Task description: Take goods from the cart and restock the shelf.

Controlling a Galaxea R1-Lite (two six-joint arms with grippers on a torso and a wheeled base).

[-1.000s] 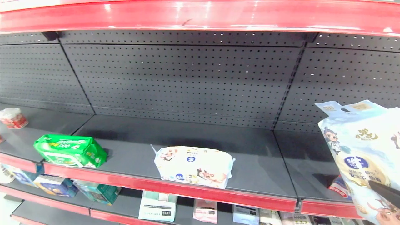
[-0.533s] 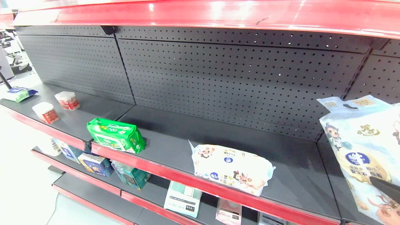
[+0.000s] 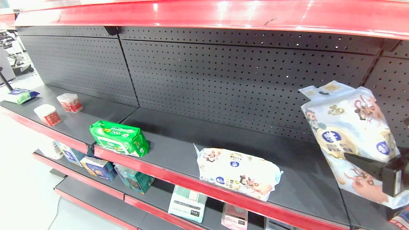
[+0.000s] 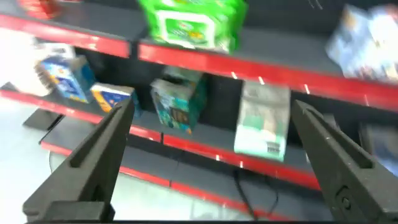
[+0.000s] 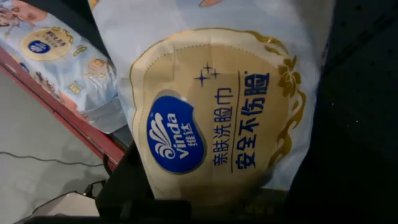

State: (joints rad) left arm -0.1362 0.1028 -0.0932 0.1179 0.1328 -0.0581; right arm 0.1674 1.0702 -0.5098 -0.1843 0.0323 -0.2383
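Note:
My right gripper (image 3: 367, 166) is shut on a tall pale blue bag of face towels (image 3: 348, 134) with cartoon figures. It holds the bag upright, tilted slightly, above the right end of the black shelf board (image 3: 179, 140). Close up in the right wrist view, the bag (image 5: 217, 99) hangs beside a white cartoon pack (image 5: 56, 56). That white pack (image 3: 238, 172) lies flat at the shelf's front edge, left of the bag. My left gripper (image 4: 211, 155) is open and holds nothing, down in front of the lower shelves.
A green wipes pack (image 3: 119, 138) lies farther left on the same board. Two small red-and-white tubs (image 3: 46, 114) and a blue-green pack (image 3: 20, 95) sit on the far-left board. Boxes and packs (image 3: 187, 203) fill the lower shelf. Bare board lies behind and between the packs.
The head camera swung at first, shifting the whole picture. Since half a second ago the right gripper has carried the bag to the left, over the shelf board.

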